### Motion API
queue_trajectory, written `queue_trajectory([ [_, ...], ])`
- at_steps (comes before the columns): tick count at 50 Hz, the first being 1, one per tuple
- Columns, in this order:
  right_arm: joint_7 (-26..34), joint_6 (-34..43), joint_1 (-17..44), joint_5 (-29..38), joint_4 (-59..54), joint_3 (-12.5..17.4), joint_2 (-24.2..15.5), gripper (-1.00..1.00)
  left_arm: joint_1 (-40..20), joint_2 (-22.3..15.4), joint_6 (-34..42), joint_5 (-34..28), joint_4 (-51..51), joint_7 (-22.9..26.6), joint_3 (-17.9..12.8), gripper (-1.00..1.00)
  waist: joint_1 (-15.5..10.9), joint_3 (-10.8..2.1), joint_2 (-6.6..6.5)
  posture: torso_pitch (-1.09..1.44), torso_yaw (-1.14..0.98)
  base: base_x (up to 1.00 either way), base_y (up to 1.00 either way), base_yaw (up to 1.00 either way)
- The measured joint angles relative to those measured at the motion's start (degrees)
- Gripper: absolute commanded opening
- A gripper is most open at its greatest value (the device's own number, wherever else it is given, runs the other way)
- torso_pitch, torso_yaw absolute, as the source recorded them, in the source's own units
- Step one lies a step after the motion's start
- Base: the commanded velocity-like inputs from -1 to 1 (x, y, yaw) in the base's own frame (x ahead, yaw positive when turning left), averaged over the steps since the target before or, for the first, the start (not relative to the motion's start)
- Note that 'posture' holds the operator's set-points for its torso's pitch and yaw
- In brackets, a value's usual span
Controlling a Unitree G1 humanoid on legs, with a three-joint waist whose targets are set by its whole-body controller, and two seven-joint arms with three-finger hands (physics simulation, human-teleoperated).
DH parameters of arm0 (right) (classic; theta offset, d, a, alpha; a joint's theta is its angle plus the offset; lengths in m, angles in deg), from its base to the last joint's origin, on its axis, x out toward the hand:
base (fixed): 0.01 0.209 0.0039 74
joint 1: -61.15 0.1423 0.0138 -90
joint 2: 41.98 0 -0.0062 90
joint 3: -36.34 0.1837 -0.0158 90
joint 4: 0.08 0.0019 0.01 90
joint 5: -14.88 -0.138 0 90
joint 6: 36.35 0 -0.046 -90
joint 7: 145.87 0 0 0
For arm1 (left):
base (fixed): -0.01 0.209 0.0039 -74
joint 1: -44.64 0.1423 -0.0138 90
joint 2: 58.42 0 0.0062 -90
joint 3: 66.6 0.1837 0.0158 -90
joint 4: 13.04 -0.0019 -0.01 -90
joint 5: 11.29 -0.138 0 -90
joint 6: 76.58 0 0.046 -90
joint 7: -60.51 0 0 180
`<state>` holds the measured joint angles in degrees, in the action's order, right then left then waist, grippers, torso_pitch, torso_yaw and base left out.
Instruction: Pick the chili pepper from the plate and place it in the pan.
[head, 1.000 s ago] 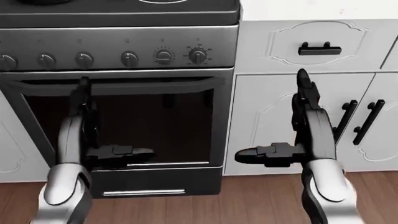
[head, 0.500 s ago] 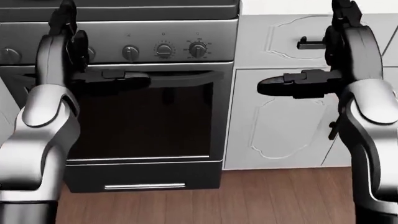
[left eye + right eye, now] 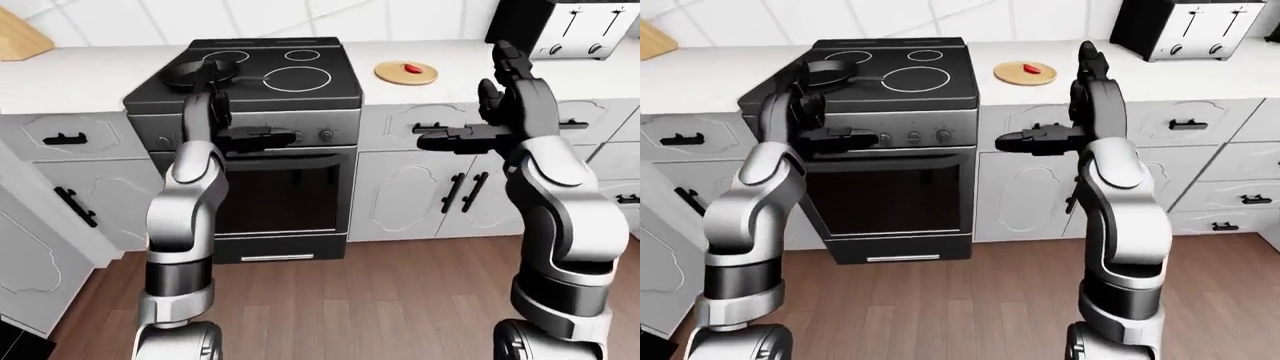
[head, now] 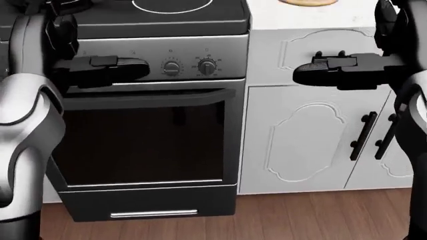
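Both hands are raised level with the stove's knobs with fingers released and holding nothing: the left hand [image 3: 225, 127] before the stove [image 3: 260, 150], the right hand [image 3: 490, 124] before the white cabinets [image 3: 420, 195]. One red chili pepper [image 3: 411, 69] lies on the round plate [image 3: 395, 75] on the counter [image 3: 440, 64] right of the stove, well apart from the black pan [image 3: 198, 72] on the cooktop's left side.

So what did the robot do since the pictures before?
Both arms went up: the left hand and right hand rose from oven-door height to the level of the knobs. The camera tilted up too, so more of the stove top shows. Both hands stayed open and empty. The chili pepper lies on its plate, the pan on the stove.
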<state>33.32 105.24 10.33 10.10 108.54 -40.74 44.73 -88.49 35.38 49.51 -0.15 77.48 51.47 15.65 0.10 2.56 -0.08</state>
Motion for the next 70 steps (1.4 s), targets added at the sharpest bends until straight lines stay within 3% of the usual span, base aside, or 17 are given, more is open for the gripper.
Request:
queue_trajectory([
  [5,-0.5,0.2,0.1,0.1,0.1,0.2,-0.1,1.0,-0.1,0.0,0.5,0.4,0.2,0.4,0.4,1.0,-0.1,0.12,-2.63,0.0,0.0,0.26,-0.04,0.0],
  [7,-0.5,0.1,-0.1,-0.1,0.2,-0.5,0.4,1.0,0.2,-0.3,0.7,0.2,0.3,0.2,-0.3,1.0,-0.6,0.11,-1.59,0.0,0.0,0.27,-0.04,0.0],
  [11,0.0,0.6,0.0,-0.9,-0.1,-1.4,0.5,1.0,0.5,-0.6,1.0,-0.4,-0.4,-0.3,-1.1,1.0,-1.0,-0.54,-1.38,0.0,0.0,0.27,-0.04,0.0],
  [16,-0.2,0.5,0.7,-0.9,0.8,-0.7,0.1,1.0,-0.5,-0.8,0.7,-0.5,0.6,-0.1,-0.8,1.0,-1.5,-0.64,2.82,0.0,0.0,0.26,-0.07,0.0],
  [21,-0.7,0.7,-0.4,-0.4,-0.4,0.4,-0.2,1.0,0.0,0.2,0.6,0.0,-1.0,0.6,0.7,1.0,0.1,0.1,2.85,0.0,0.0,0.27,-0.08,0.0],
  [27,-0.7,0.6,0.4,-0.5,0.4,-0.3,-0.1,1.0,-0.4,-0.3,0.4,-0.3,-1.1,0.4,-0.1,1.0,0.3,0.48,-0.89,0.0,0.0,0.27,-0.09,0.0],
  [30,-0.6,0.5,0.8,-0.6,0.5,-0.5,0.1,1.0,-0.8,-0.6,-0.1,-0.4,-0.4,0.4,-0.3,1.0,0.2,-0.25,-3.32,0.0,0.0,0.27,-0.09,0.0],
  [37,0.1,1.1,0.0,-1.2,-0.5,-1.5,0.6,1.0,0.1,-0.9,0.3,-0.9,-2.1,0.0,-1.1,1.0,-1.1,-0.55,-1.61,0.0,0.0,0.27,-0.09,0.0],
  [41,-0.1,0.3,0.5,-0.8,0.3,-1.1,0.5,1.0,-0.2,-1.0,-0.2,-0.9,-0.9,0.1,-0.9,1.0,-1.6,-0.51,1.44,0.0,0.0,0.27,-0.1,0.0],
  [43,-0.2,-0.1,0.6,-0.8,0.3,-1.0,0.5,1.0,-0.6,-1.0,-0.3,-0.9,-0.7,0.2,-0.9,1.0,-1.6,-1.05,4.03,0.0,0.0,0.27,-0.09,0.0],
  [48,-0.7,0.7,-0.5,-0.4,-0.8,0.1,0.3,1.0,0.4,0.1,0.1,-0.6,-1.9,0.8,0.9,1.0,0.0,-0.3,3.41,0.0,0.0,0.27,-0.1,0.0],
  [53,-0.6,0.4,-0.1,-0.6,-0.2,-0.2,0.2,1.0,-0.1,-0.2,0.1,-0.9,-1.6,0.8,0.1,1.0,0.2,0.11,-0.04,0.0,0.0,0.27,-0.1,0.0],
  [57,-0.6,-0.3,0.2,-0.7,-0.7,-0.3,0.3,1.0,-0.8,-0.7,-0.8,-1.1,-1.4,0.8,-0.3,1.0,0.5,-0.65,-3.49,0.0,0.0,0.27,-0.1,0.0],
  [60,-0.3,0.2,-0.5,-1.1,-0.9,-1.8,1.1,1.0,0.5,-0.9,-0.9,-1.5,-2.2,0.5,-1.1,1.0,-0.4,0.09,-3.17,0.0,0.0,0.27,-0.1,0.0],
  [63,0.1,0.4,-0.5,-1.5,-1.4,-1.8,0.9,1.0,0.4,-0.8,-0.2,-1.6,-3.2,0.3,-1.1,1.0,-0.9,-0.59,-2.59,0.0,0.0,0.27,-0.1,0.0],
  [67,-0.1,0.4,0.4,-1.3,0.1,-0.9,0.6,1.0,-0.2,-0.9,-0.4,-1.5,-1.7,0.4,-0.8,1.0,-1.4,-0.66,0.12,0.0,0.0,0.27,-0.1,0.0],
  [70,-0.2,0.1,0.8,-1.4,0.6,-1.0,0.5,1.0,-0.6,-0.9,-0.8,-1.5,-1.4,0.4,-0.9,1.0,-1.7,-1.09,3.19,0.0,0.0,0.26,-0.1,0.0],
])
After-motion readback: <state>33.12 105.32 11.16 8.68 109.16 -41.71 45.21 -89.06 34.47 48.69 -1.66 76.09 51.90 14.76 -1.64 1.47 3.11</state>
